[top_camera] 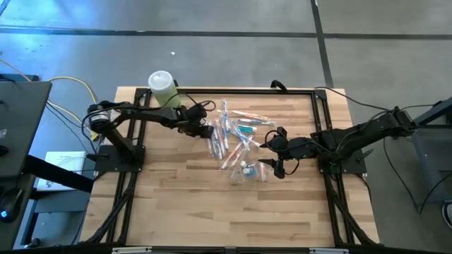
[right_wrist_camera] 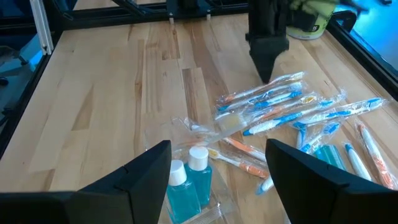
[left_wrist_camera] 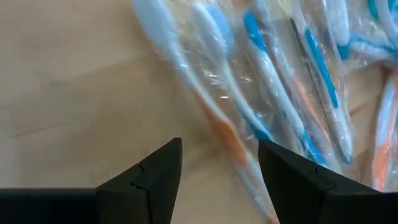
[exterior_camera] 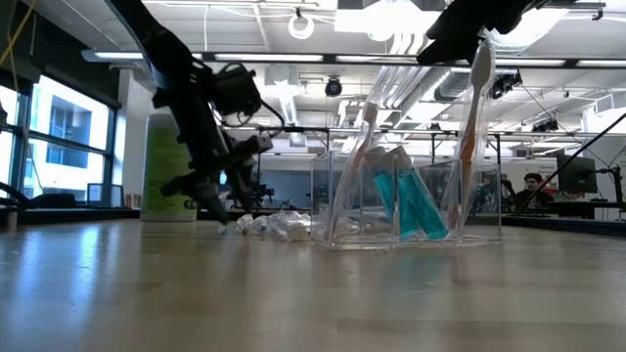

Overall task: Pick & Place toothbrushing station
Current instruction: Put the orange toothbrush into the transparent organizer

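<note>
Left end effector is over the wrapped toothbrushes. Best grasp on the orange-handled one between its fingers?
Grip the orange-handled toothbrush mid-handle, coming straight down. It lies flat on the table, its thin shaft running diagonally between the open left end effector fingers, so they should close across the shaft. Its wrapper touches the neighbouring brushes, so a second one may lift too.

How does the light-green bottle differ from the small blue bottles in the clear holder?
The light-green bottle with a white cap is larger and stands alone at the table's far edge. The two small blue-liquid bottles sit together inside the clear plastic holder, mid-table, near the right end effector. Both have white caps.
</note>
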Robot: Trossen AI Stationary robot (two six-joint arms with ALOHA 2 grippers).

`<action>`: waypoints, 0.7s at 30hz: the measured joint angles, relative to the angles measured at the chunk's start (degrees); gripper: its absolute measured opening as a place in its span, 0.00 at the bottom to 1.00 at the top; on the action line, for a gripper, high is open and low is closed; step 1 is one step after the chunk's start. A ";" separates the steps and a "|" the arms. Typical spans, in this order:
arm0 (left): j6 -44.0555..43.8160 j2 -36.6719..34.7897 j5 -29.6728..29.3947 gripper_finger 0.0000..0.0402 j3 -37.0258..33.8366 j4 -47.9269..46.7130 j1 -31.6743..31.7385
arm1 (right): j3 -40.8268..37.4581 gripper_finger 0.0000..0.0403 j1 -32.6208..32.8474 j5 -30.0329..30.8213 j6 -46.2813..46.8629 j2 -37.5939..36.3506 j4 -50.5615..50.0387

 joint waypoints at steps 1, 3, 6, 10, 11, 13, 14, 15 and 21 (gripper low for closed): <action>-0.03 0.86 0.73 0.51 0.14 0.73 0.34 | 0.00 0.63 -0.01 0.02 0.00 0.00 -0.03; -0.09 2.88 2.75 0.51 0.51 2.99 0.88 | 0.00 0.63 0.00 0.00 0.00 0.00 -0.01; -0.01 4.83 3.54 0.51 0.53 3.73 2.03 | 0.00 0.63 -0.01 0.02 0.00 0.00 -0.01; 1.18 5.53 5.94 0.51 0.57 1.91 3.66 | 0.00 0.63 0.00 0.01 0.00 0.00 -0.07; 1.57 5.59 6.26 0.50 0.57 1.06 3.94 | 0.00 0.63 -0.01 0.02 0.00 0.00 -0.05; 2.59 5.62 6.15 0.46 0.59 -0.37 4.25 | 0.00 0.63 0.00 0.03 0.00 0.00 -0.07; 2.65 5.63 6.18 0.43 0.59 -0.91 4.46 | 0.00 0.63 0.00 0.01 0.00 0.00 -0.05; 2.65 5.67 6.25 0.40 0.59 -1.37 4.57 | 0.00 0.63 0.00 0.02 0.00 0.00 -0.05; 4.89 5.75 5.30 0.12 0.42 -2.81 4.60 | 0.00 0.63 0.00 0.02 0.00 0.00 -0.05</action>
